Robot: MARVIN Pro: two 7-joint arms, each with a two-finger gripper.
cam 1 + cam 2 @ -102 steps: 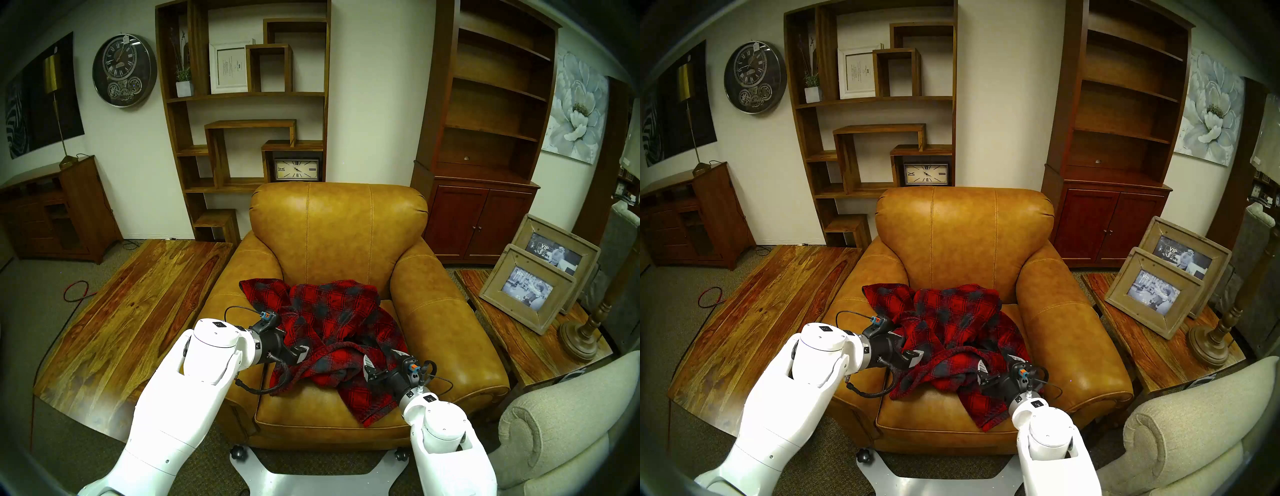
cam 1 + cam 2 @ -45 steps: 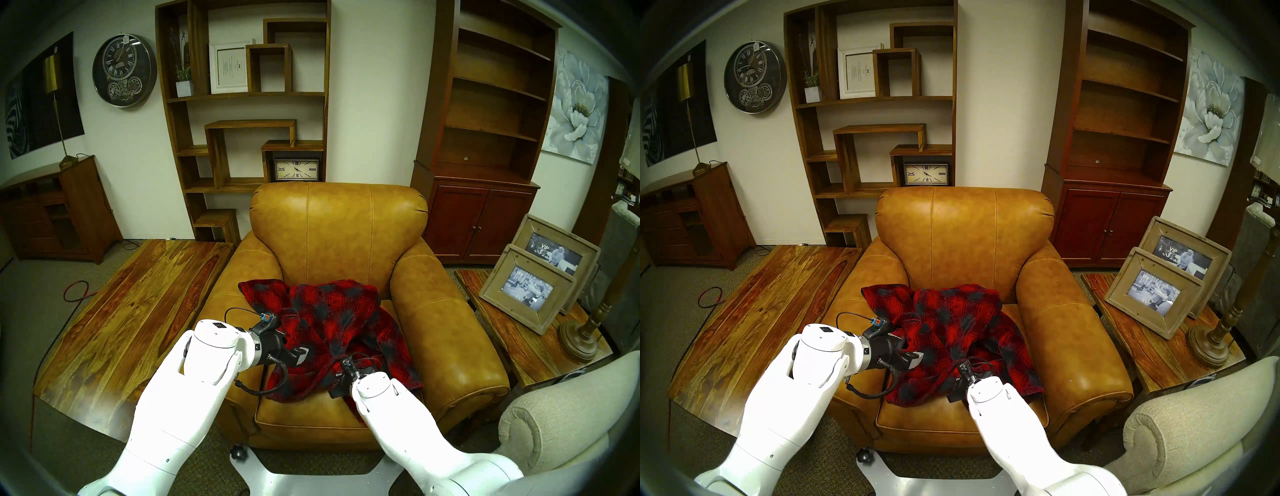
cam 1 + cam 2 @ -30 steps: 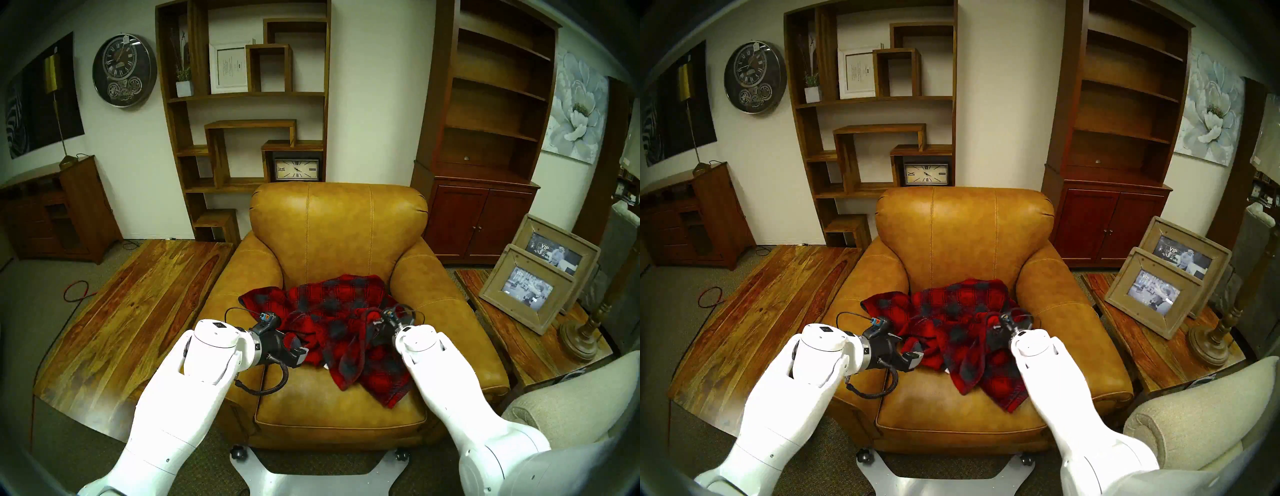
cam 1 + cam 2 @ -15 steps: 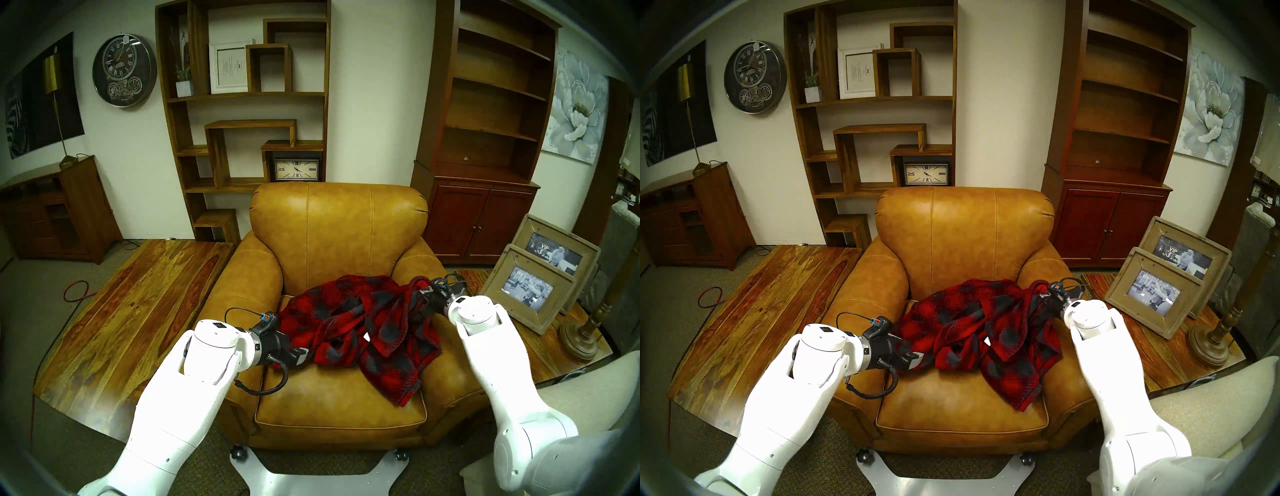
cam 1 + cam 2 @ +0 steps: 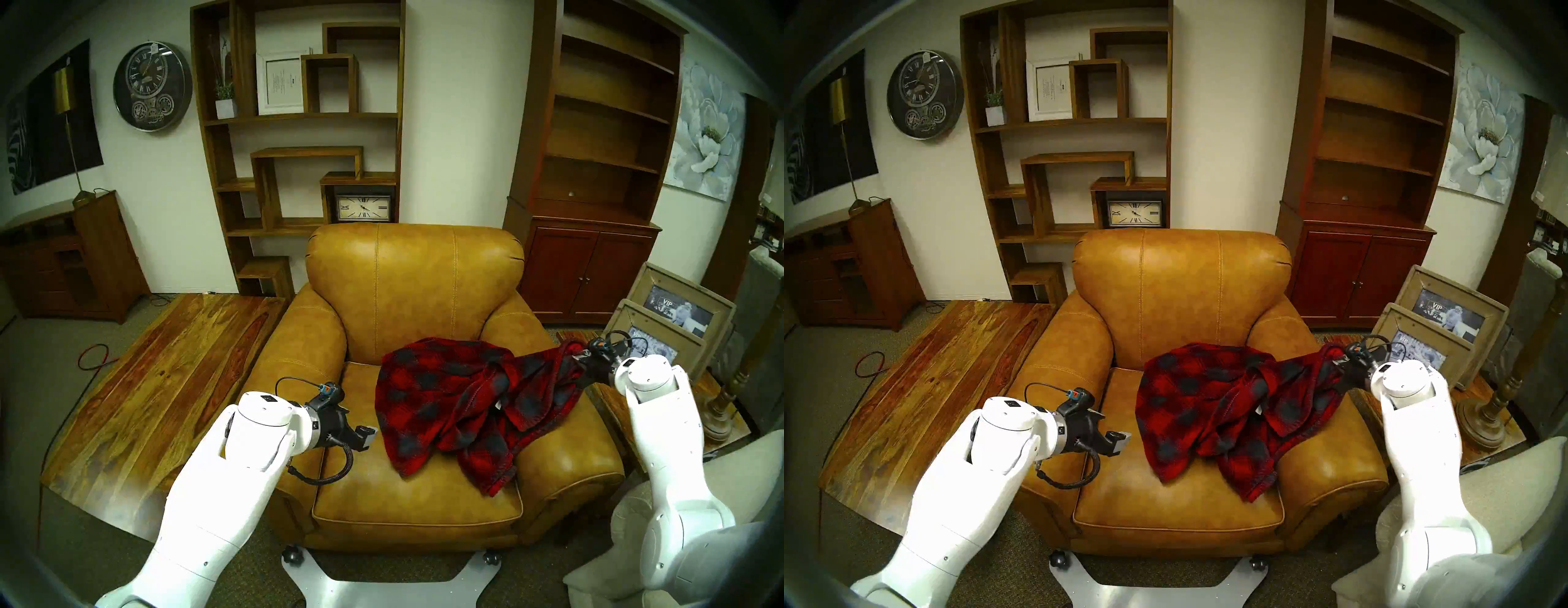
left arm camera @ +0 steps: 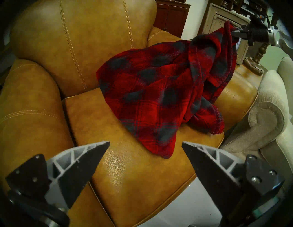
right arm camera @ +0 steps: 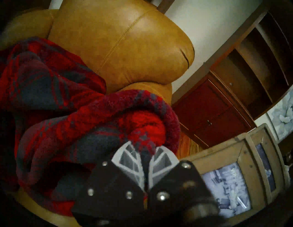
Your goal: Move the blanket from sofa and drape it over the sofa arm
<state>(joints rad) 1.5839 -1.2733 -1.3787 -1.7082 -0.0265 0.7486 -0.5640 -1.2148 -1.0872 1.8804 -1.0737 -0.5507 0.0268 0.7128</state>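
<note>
The right gripper point(image 7: 146, 152) is pinching the rumpled red-and-dark plaid fleece blanket point(image 5: 458, 407), trailing leftward across the rounded tan leather sofa arm point(image 5: 564, 429); the left gripper point(image 6: 145, 149) is hanging spread, empty.

One blanket point(image 5: 458, 407) lies partly on the seat and partly over the arm at 3 o'clock. There is one sofa point(image 5: 415, 297) in tan leather, and one beige fabric chair point(image 5: 628, 526) at 4 o'clock. Two grippers are in view: the left gripper point(image 5: 365, 434) at 8 o'clock and the right gripper point(image 5: 582, 357) at 3 o'clock. I count two clocks: one round wall clock point(image 5: 152, 86) at 11 o'clock and one rectangular shelf clock point(image 5: 364, 208) at 12 o'clock. Two wooden picture frames point(image 5: 681, 305) stand at 3 o'clock. One small potted plant point(image 5: 225, 99) is on the shelf.
</note>
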